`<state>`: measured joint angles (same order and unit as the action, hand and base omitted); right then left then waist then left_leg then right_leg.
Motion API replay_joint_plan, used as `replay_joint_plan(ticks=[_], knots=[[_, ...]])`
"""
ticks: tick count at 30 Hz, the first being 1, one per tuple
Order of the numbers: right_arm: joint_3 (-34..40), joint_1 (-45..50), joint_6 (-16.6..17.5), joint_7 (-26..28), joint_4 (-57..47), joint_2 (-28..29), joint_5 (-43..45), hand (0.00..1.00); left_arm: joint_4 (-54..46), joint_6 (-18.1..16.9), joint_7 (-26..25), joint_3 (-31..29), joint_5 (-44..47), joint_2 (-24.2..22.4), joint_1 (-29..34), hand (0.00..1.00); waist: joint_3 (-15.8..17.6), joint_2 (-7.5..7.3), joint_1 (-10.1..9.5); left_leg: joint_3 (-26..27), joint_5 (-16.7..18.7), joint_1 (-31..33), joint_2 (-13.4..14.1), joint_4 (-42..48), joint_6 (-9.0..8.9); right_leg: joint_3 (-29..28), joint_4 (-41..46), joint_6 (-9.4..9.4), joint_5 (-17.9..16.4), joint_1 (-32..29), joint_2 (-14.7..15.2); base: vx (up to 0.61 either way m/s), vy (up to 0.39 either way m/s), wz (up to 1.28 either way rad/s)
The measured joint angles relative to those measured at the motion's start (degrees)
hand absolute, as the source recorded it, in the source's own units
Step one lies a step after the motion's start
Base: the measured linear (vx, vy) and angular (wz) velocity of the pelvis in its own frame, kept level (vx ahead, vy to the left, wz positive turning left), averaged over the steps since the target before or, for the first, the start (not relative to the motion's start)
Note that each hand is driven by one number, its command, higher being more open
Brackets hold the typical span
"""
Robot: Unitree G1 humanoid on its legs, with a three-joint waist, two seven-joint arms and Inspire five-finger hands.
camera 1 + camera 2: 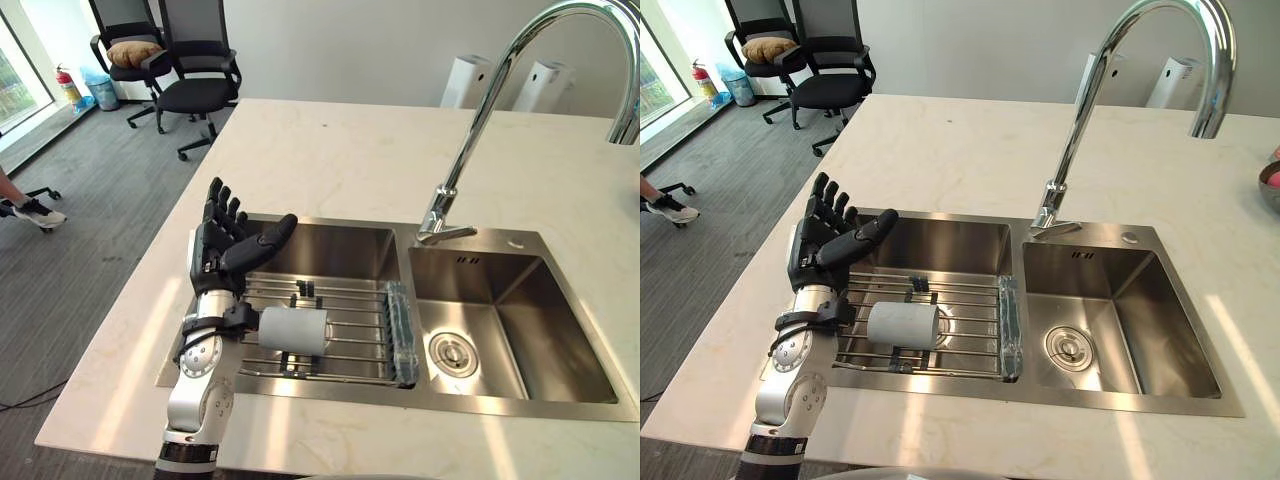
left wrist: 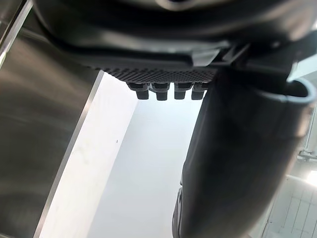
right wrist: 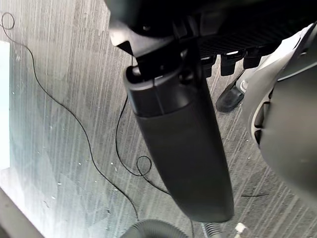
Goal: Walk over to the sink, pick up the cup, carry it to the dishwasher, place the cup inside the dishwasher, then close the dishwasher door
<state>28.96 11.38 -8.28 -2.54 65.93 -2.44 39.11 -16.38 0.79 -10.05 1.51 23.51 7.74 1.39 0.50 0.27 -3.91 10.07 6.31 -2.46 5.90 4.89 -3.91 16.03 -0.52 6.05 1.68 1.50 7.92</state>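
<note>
A pale grey cup (image 1: 293,330) lies on its side on a wire rack (image 1: 345,335) in the left basin of a steel double sink (image 1: 505,300). My left hand (image 1: 222,243) hovers over that basin's left rim, just above and to the left of the cup, open with its fingers straight and its thumb stretched toward the basin; it does not touch the cup. In the left wrist view the open left hand (image 2: 237,163) shows against the countertop and the basin wall. My right hand (image 3: 183,144) hangs open over the grey floor, away from the sink.
A tall chrome tap (image 1: 500,90) arches over the divider between the basins. The sink sits in a pale marble counter (image 1: 340,150). Black office chairs (image 1: 195,75) stand on the floor at the back left, and a person's shoe (image 1: 38,212) is by the left edge.
</note>
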Motion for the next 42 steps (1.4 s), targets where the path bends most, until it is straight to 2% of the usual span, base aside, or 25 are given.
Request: replay_joint_plan(ticks=[4,8,10,12,18,22,25,29,31,37,42], knots=[[-6.0,1.3,-2.4,-1.2,-3.6,-1.0,-0.4,1.00,-0.7,1.8,1.9,-0.3,-11.5,1.8,4.1,1.00,-0.2,0.25,0.24,0.0,-0.8,-0.1,-0.1,-0.8,0.08,0.1,-1.5,-0.22,1.0,0.4,-0.1,-0.05,0.001,0.00],[-9.0,1.6,-5.5,-3.0,-5.1,-1.8,-0.3,1.00,0.9,0.2,4.1,-5.1,-14.6,5.9,6.4,1.00,-0.1,0.28,-0.11,-0.1,-1.9,0.0,-0.2,-2.1,-0.10,0.2,-3.0,-0.85,2.0,0.5,-0.4,-0.08,-0.017,0.01],[-10.4,1.7,-6.6,-3.4,-6.2,-2.1,-0.3,1.00,1.0,-1.3,5.4,-7.6,-14.8,7.5,7.4,1.00,-0.1,0.28,-0.28,-0.4,-2.3,0.1,-0.3,-2.6,-0.14,0.5,-3.5,-0.78,2.5,0.6,-0.4,-0.05,-0.006,0.09],[-12.2,1.9,-8.1,-4.3,-7.0,-2.8,0.1,1.00,1.0,-4.5,8.5,-9.1,-18.2,10.0,7.9,1.00,-0.1,0.31,-0.76,-1.5,-2.6,0.7,-0.6,-2.6,-0.11,1.5,-4.1,-0.63,2.9,1.0,-0.2,-0.04,0.000,0.22],[-13.8,-0.4,-10.7,-6.9,-7.0,-4.6,0.3,1.00,0.1,-10.9,20.0,-8.5,-21.4,17.8,8.5,1.00,-0.2,0.86,-1.78,-2.8,-2.9,1.3,-1.2,-2.7,0.09,2.8,-4.3,-0.30,3.1,1.4,0.3,-0.02,0.007,0.13],[-14.9,-1.9,-10.8,-8.0,-7.0,-6.2,4.1,1.00,0.1,-13.7,23.8,-7.3,-26.2,23.0,8.5,1.00,0.0,1.69,-1.85,-4.1,-3.4,2.0,-1.6,-2.7,0.31,4.0,-4.3,-0.25,3.2,1.4,0.6,-0.02,0.000,0.16],[-15.9,-2.4,-10.6,-8.4,-6.8,-7.2,4.7,1.00,0.6,-17.0,24.3,-6.0,-26.9,25.8,8.5,1.00,-0.2,2.54,-2.09,-4.8,-4.0,1.8,-1.9,-3.3,0.39,4.8,-4.3,-0.26,3.2,1.6,0.8,-0.03,-0.001,0.17],[-15.9,-2.4,-9.9,-7.7,-6.5,-7.5,4.7,1.00,1.2,-18.8,25.5,-4.1,-27.4,28.7,8.4,1.00,-0.3,3.18,-2.12,-4.8,-5.0,0.8,-1.9,-5.1,0.40,4.9,-4.3,-0.32,3.2,1.7,0.7,-0.05,-0.011,0.01],[-15.8,-2.4,-9.0,-6.5,-5.7,-7.7,4.7,1.00,1.9,-19.5,25.6,-2.1,-29.7,29.9,8.3,1.00,-0.1,3.50,-1.53,-4.7,-5.5,0.3,-1.9,-6.0,0.35,4.8,-4.3,-0.41,3.3,1.7,0.7,-0.05,-0.006,-0.03],[-13.0,-2.4,-6.7,-3.1,-3.9,-7.6,4.7,1.00,6.2,-19.7,25.1,1.5,-32.8,30.2,6.5,1.00,0.0,3.79,-0.37,-3.8,-5.8,-0.3,-1.9,-7.2,0.31,4.1,-4.5,-0.39,3.3,1.4,0.6,-0.02,-0.003,-0.09],[-7.2,-2.3,-4.7,0.1,-2.3,-6.4,4.6,1.00,10.4,-18.8,19.3,6.2,-36.7,30.0,4.1,1.00,0.2,3.78,0.40,-2.2,-5.8,-1.7,-1.9,-8.4,0.31,2.7,-4.5,-0.18,3.5,1.3,0.6,0.01,0.000,-0.14]])
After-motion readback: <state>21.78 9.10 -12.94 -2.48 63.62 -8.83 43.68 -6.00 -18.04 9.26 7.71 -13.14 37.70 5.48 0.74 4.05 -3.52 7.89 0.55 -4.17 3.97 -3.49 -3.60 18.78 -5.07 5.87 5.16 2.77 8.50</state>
